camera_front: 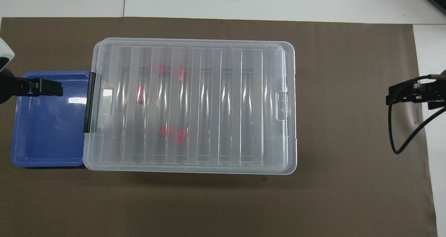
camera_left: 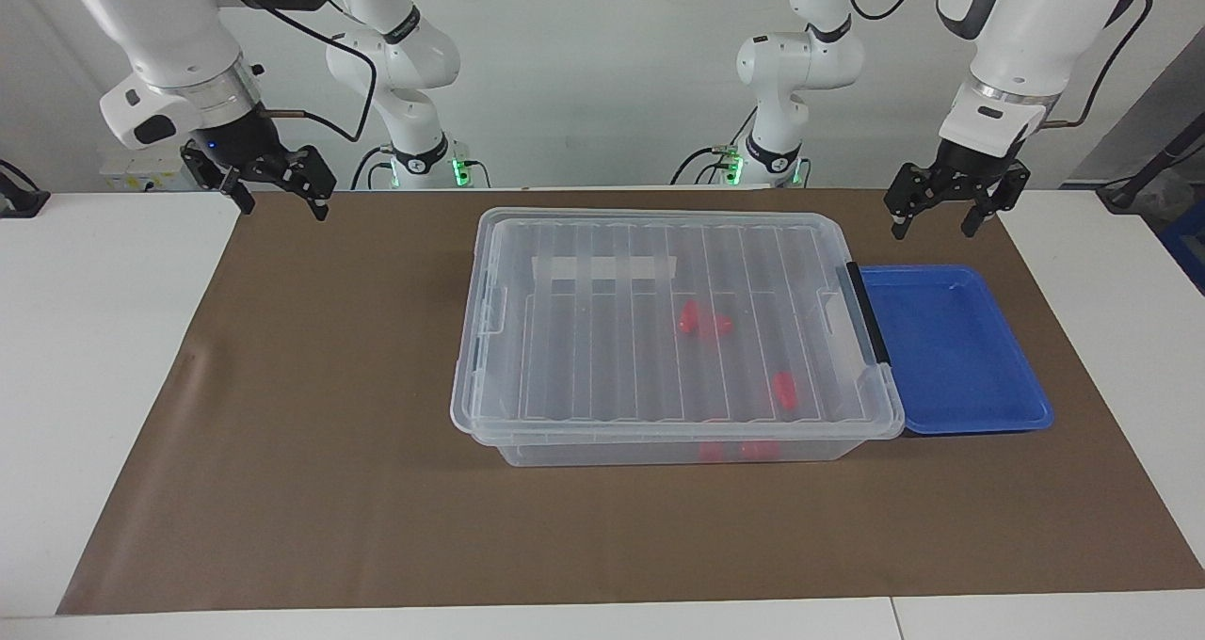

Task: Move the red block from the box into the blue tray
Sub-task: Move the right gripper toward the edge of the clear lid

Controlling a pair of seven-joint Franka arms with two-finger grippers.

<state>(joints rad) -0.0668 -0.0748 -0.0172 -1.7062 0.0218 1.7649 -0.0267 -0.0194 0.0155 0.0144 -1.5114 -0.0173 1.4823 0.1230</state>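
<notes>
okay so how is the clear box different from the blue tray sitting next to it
The box is transparent, so the red blocks inside show through; the blue tray is opaque, glossy blue.
The box is much larger and taller than the shallow tray.
The box is covered by a ribbed lid with a black clip handle; the tray is open on top and holds nothing.
Both are rectangular with rounded corners and sit side by side on the brown mat.

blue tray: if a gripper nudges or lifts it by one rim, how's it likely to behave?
The blue tray is probably light: it looks thin, shallow and empty. Its glossy surface may be slippery for fingers. Pushed, it likely slides on the brown mat until it stops against the box, which it seems to touch.
</notes>
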